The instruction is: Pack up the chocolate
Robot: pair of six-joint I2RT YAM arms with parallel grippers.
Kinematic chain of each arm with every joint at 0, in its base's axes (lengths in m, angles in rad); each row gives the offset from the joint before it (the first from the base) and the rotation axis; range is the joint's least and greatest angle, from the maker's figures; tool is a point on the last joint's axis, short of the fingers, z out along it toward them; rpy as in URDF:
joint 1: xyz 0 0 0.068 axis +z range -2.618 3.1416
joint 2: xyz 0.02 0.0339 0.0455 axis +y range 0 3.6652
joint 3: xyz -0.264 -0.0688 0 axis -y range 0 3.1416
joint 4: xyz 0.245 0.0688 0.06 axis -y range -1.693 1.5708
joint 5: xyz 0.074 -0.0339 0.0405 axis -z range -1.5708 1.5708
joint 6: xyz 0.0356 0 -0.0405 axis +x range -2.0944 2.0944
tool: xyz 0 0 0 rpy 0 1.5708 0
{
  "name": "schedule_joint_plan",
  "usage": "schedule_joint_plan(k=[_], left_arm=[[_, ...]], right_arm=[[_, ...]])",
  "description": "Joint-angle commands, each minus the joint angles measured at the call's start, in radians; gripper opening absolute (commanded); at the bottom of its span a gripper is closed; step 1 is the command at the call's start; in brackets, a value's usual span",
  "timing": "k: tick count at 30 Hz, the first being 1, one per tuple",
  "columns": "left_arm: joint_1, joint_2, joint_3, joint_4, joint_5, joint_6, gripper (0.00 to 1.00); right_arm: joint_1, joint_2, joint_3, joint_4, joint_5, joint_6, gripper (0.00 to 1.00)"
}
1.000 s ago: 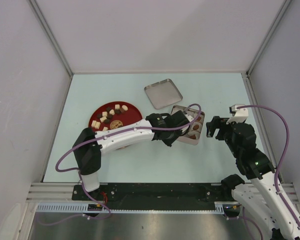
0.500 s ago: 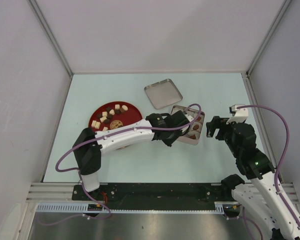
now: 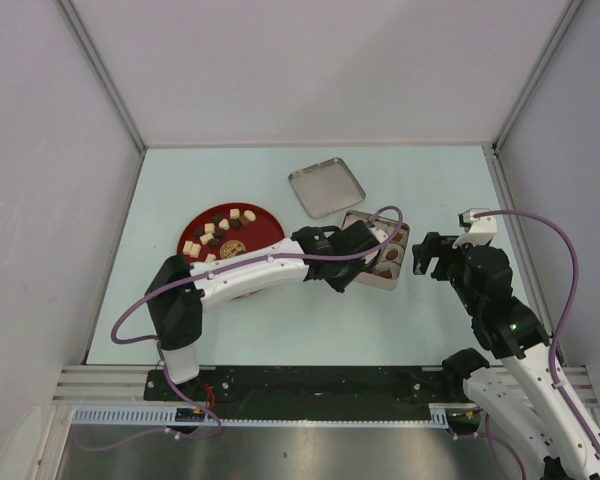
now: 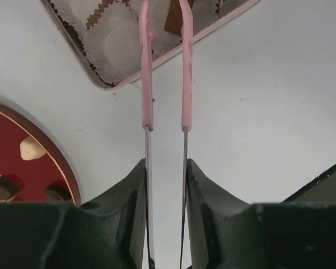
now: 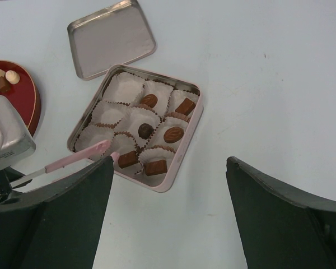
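Note:
My left gripper [image 3: 352,260] is shut on pink-tipped tweezers [image 4: 147,84], which reach into the middle of the near side of the square metal tin [image 3: 382,286]. A brown chocolate [image 4: 172,19] sits between the tweezer tips, in a paper cup; it also shows in the right wrist view [image 5: 127,159]. Several brown chocolates [image 5: 173,134] lie in other cups of the tin [image 5: 186,159]. More dark and cream pieces [image 3: 220,228] lie on the red plate [image 3: 265,228]. My right gripper [image 3: 430,256] is open and empty, just right of the tin.
The tin's lid [image 3: 326,187] lies flat behind the tin, inner side up. The left arm stretches across the plate's near edge. White walls close the table on three sides.

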Motion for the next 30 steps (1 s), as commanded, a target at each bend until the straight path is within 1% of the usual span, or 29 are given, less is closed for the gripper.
schedule_joint_plan(k=[1, 6, 7, 10, 11, 13, 14, 16, 17, 19, 20, 24, 30], left_arm=[[0.011, -0.066, 0.030, 0.068, -0.012, -0.026, 0.33], [0.080, -0.161, -0.034, 0.102, -0.057, -0.080, 0.33], [0.091, -0.202, -0.060, 0.105, -0.071, -0.091, 0.33], [0.156, -0.281, -0.124, 0.084, -0.114, -0.147, 0.31], [0.204, -0.307, -0.144, 0.076, -0.115, -0.184, 0.30], [0.251, -0.353, -0.215, 0.058, -0.129, -0.219, 0.28], [0.299, -0.406, -0.239, 0.051, -0.134, -0.255, 0.27], [0.347, -0.459, -0.308, 0.032, -0.143, -0.290, 0.25], [0.394, -0.508, -0.330, 0.027, -0.141, -0.313, 0.23], [0.440, -0.557, -0.391, 0.015, -0.131, -0.330, 0.22], [0.481, -0.580, -0.410, 0.012, -0.132, -0.339, 0.22], [0.575, -0.669, -0.479, -0.060, -0.151, -0.382, 0.20], [0.686, -0.712, -0.554, -0.097, -0.140, -0.358, 0.20]], right_arm=[[0.002, -0.009, -0.003, 0.039, 0.006, -0.018, 0.86], [0.002, -0.008, -0.001, 0.039, 0.006, -0.018, 0.86], [0.002, -0.008, -0.001, 0.040, 0.004, -0.019, 0.86], [0.002, -0.009, -0.001, 0.039, 0.010, -0.019, 0.86], [0.002, -0.006, -0.001, 0.039, 0.010, -0.019, 0.86], [0.002, -0.008, -0.001, 0.037, 0.009, -0.018, 0.86], [0.002, -0.008, -0.003, 0.039, 0.009, -0.019, 0.86], [0.001, -0.006, -0.001, 0.039, 0.007, -0.018, 0.86], [0.001, -0.005, -0.001, 0.037, 0.009, -0.019, 0.86], [0.001, -0.001, -0.001, 0.039, 0.004, -0.018, 0.86], [0.001, 0.000, -0.003, 0.037, 0.003, -0.018, 0.86], [0.002, 0.003, -0.001, 0.039, -0.003, -0.016, 0.86], [0.004, 0.012, -0.003, 0.040, -0.016, -0.018, 0.86]])
